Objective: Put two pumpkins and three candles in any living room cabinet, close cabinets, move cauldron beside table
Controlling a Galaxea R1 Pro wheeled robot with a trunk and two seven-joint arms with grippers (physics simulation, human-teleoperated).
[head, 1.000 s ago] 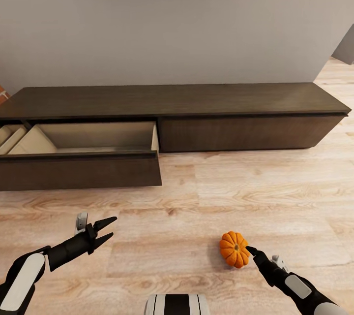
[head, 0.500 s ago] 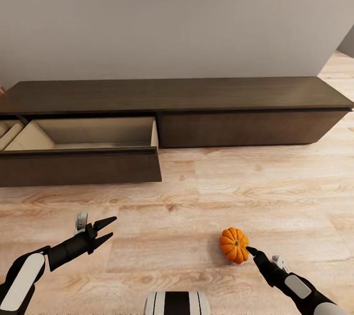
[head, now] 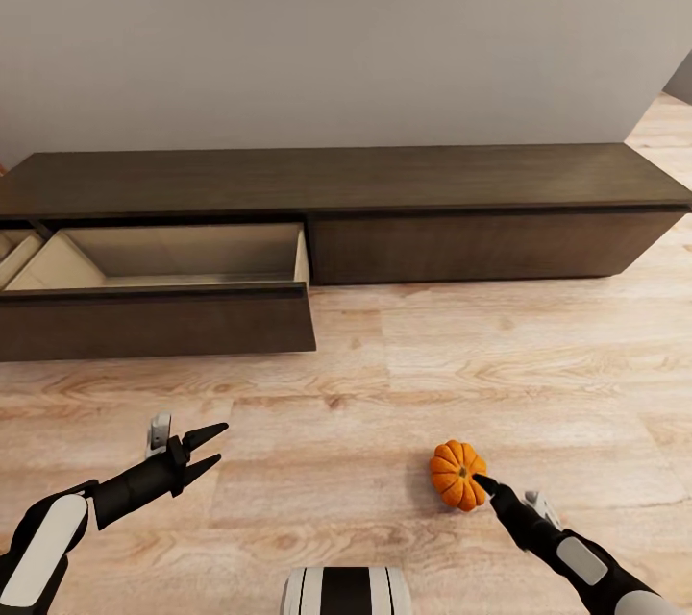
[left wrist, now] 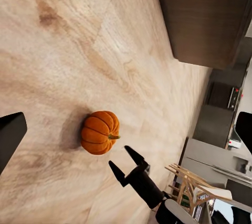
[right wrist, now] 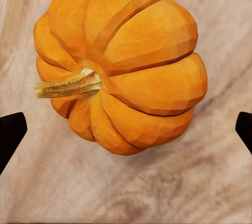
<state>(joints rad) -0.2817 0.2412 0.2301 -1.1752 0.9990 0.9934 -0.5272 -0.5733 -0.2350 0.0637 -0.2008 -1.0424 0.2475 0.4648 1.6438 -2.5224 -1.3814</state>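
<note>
Early in the task, by the look of it: small pumpkin lying on the floor before the cabinet, drawer pulled open and apparently empty, right gripper spread about the pumpkin without gripping, left gripper spread and idle; candles, cauldron, closing all left.

The left arm reaches forward and inward from the lower left of the head view, white forearm shell leading into a black wrist. The left gripper points toward the middle, its two black fingers spread apart with nothing between them. The right arm comes up from the lower right corner, angled inward. The right gripper has its fingers parted too; in the left wrist view the right gripper shows as a clear V, fingertips apart and bare.
</note>
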